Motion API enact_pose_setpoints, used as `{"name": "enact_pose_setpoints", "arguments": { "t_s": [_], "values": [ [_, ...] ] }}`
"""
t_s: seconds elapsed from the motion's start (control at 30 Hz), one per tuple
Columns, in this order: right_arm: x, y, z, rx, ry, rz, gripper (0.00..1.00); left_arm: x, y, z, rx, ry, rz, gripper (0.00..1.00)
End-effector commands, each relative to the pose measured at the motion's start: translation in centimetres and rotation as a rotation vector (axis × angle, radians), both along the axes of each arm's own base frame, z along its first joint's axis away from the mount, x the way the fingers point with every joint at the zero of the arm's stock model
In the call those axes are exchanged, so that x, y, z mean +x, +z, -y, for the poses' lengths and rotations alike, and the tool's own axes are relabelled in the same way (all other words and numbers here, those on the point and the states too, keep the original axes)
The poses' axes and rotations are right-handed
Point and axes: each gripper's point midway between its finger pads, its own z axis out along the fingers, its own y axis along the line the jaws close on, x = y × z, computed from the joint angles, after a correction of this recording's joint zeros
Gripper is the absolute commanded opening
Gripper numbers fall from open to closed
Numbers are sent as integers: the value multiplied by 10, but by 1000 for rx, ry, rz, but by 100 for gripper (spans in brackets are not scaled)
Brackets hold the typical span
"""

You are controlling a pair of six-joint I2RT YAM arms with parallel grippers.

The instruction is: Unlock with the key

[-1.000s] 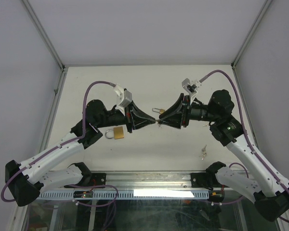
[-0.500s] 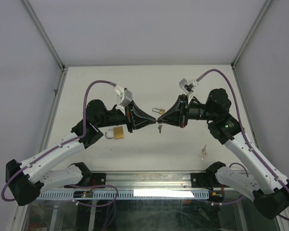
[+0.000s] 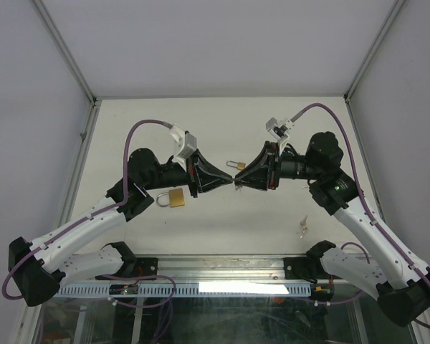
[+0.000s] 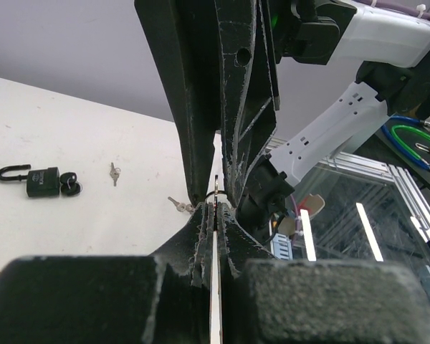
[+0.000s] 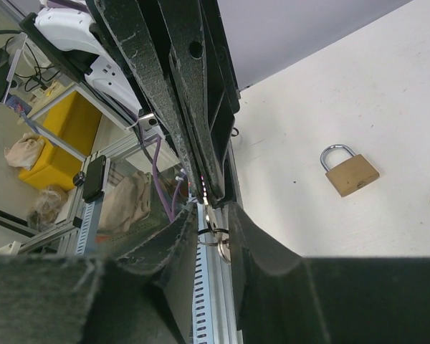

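Observation:
My left gripper [image 3: 229, 184] is shut on the key [image 4: 216, 287], which shows edge-on as a thin silver strip between its pads in the left wrist view. Its ring [image 5: 216, 240] sticks out past the tips. My right gripper [image 3: 239, 184] meets the left one tip to tip above the table's middle. The right jaws stand a little apart, with the ring and a second hanging key in the gap. A brass padlock [image 3: 175, 198] with its shackle closed lies on the table under the left arm, also seen as the brass padlock [image 5: 351, 172].
A smaller padlock [image 3: 236, 165] lies just behind the two tips; in the left wrist view another padlock [image 4: 39, 181], a dark one, shows. Loose keys [image 3: 302, 226] lie near the right arm's base. An aluminium rail [image 3: 201, 287] runs along the table's near edge.
The right jaws closed at the left gripper's tip, then parted again. The right wrist has shifted slightly. The left arm has stayed still, holding the key.

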Motion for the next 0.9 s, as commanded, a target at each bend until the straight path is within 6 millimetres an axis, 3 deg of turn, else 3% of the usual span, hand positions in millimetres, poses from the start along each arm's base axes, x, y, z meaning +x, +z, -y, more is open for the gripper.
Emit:
{"name": "enact_pose_setpoints", "arguments": {
  "t_s": [0.0, 0.07, 0.1, 0.13, 0.5, 0.57, 0.63, 0.73, 0.87],
  "values": [
    [-6, 15, -1, 30, 25, 49, 25, 2, 35, -3, -89, 17, 53, 0],
    [-7, 16, -2, 35, 30, 51, 14, 2, 35, -3, -92, 16, 54, 0],
    [-7, 17, -2, 37, 31, 53, 2, 2, 36, -3, -95, 16, 55, 0],
    [-8, 17, -2, 37, 32, 54, 0, 2, 36, -3, -95, 16, 55, 0],
    [-8, 25, 6, 52, -23, 101, 0, 7, 30, -4, -80, 40, 25, 0],
    [-7, 20, 7, 32, -26, 91, 0, 8, 21, -5, -50, 44, 31, 55],
    [-6, 14, 10, -3, -31, 80, 0, 9, 6, -8, 11, 53, 62, 96],
    [0, -2, 17, -91, -60, 57, 0, 18, -20, -21, 127, 109, 85, 99],
    [6, -20, 26, -200, -99, -13, 0, 39, -65, -53, 321, 193, 83, 99]
  ]
}}
